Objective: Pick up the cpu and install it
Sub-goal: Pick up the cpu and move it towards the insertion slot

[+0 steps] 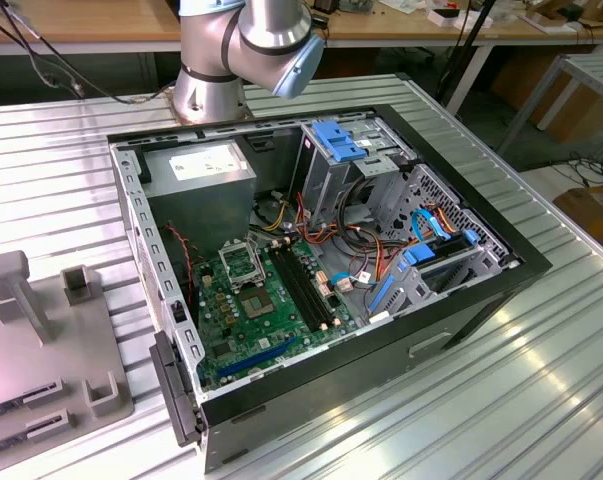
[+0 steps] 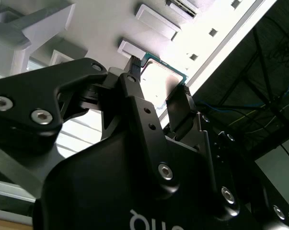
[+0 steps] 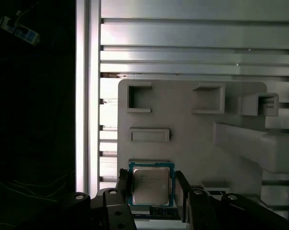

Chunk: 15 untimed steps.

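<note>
- On the exterior view's left, a grey fixture plate (image 1: pixel 41 350) is seen lying on the ribbed metal table (image 1: pixel 501 400), well apart from the socket.
- In the first wrist view, the cpu (image 3: pixel 151 184) is found over that plate, between the fingers (image 3: pixel 182 196) of the gripper (image 3: pixel 152 190). The fingers appear clenched on two opposite edges, so the cpu is judged to be grasped. Whether it has been raised clear of the plate cannot be told.
- Only the thin edges are held, so the cpu could be tilted or dropped if the arm were jolted.
- Toward the middle stands the open computer case (image 1: pixel 451 330). Its rim could be struck if it were crossed too low.
- Inside, the black socket (image 1: pixel 243 262) sits on the green board (image 1: pixel 256 325). Its contacts could be damaged if the cpu were lowered askew or turned the wrong way.
- Further right, loose cables (image 1: pixel 366 265) are bunched near the board, and they could be snagged by a wide approach.
</note>
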Available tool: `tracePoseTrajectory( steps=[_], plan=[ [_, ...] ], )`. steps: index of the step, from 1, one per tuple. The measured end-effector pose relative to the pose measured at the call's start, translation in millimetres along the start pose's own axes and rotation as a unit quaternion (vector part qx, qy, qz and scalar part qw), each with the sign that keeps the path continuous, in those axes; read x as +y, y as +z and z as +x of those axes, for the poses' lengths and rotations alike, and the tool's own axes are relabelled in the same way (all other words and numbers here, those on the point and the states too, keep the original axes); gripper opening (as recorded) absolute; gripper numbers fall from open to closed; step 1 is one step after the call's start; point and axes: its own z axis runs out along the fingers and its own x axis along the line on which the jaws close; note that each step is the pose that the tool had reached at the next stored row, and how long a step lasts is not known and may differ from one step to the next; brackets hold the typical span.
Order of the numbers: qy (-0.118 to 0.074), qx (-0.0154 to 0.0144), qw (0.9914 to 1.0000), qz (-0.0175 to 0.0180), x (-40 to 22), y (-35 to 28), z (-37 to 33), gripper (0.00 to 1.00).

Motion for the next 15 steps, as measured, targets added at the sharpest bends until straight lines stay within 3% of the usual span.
tracePoseTrajectory(
  steps=[15],
  plan=[
    [0.0,-0.0001,1.0,-0.0001,0.0,-10.6,0.4,0.47]
  ],
)
